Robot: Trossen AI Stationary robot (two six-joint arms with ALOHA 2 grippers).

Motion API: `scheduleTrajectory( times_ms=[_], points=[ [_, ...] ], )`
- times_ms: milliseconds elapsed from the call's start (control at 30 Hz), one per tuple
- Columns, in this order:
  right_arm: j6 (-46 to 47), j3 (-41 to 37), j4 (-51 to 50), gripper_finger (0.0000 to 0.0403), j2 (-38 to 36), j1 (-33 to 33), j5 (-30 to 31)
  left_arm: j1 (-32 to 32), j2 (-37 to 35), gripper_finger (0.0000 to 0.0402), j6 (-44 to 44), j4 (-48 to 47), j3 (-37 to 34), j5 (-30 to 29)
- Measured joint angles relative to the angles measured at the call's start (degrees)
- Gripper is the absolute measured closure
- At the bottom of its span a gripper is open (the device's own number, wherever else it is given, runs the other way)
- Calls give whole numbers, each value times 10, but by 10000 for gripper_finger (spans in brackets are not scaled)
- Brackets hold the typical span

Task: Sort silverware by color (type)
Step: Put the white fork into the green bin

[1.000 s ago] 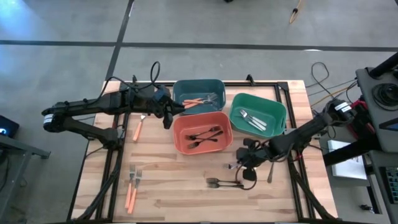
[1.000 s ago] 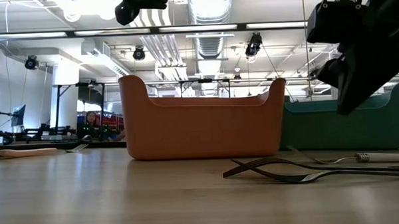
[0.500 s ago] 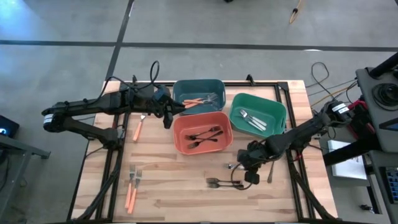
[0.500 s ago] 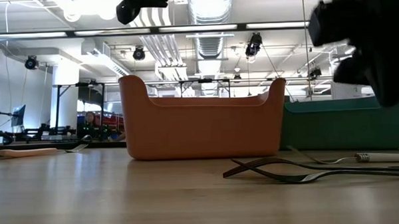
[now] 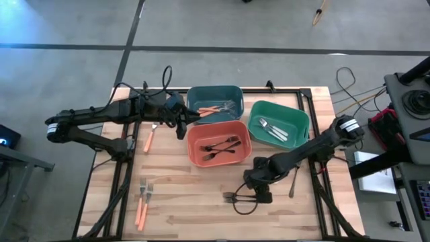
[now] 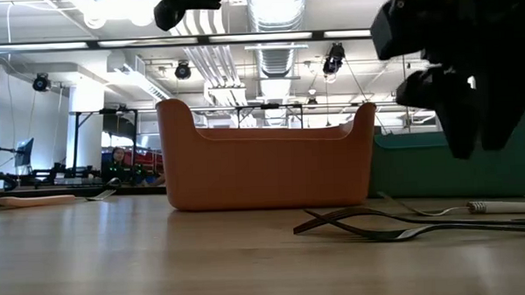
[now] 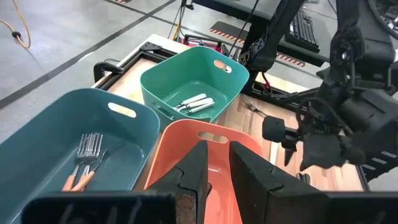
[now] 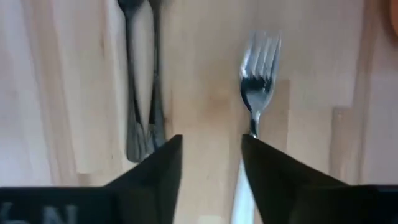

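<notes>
High view: the wooden table [image 5: 181,195] was seen holding teal bin [image 5: 213,99], orange-red bin [image 5: 218,144] and green bin [image 5: 279,124]. The right gripper [image 5: 259,191] was held low, fingers parted and empty, above black forks [image 5: 236,197] beside a silver fork [image 8: 260,65]. The left gripper [image 5: 181,125], narrowly parted and empty, was parked by the teal bin.

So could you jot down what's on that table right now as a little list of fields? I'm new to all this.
teal bin: orange-handled forks inside
orange-red bin: black forks inside
green bin: silver utensils inside
loose on table, left side: orange-handled pair near the front edge, one more farther back
loose on table, right side: black forks; a silver fork
right gripper: open, low over the loose black forks, empty
left gripper: beside the teal bin, holding nothing that shows
</notes>
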Motion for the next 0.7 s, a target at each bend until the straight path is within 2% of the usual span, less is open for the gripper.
scheduleTrajectory(
  times_ms=[167, 333, 533, 700],
  points=[
    [10, -49, 19, 194, -4, 0, 16, 0, 0, 352, 3, -1, 0, 0],
    [20, -94, 69, 184, 6, -3, 19, 0, 0, 352, 3, -1, 0, 0],
    [21, -124, 117, 215, 22, -11, 20, 0, 0, 352, 1, 0, 0, 0],
    [20, -141, 136, 277, 42, -18, 22, 0, 0, 352, 1, 0, 0, 0]
  ],
)
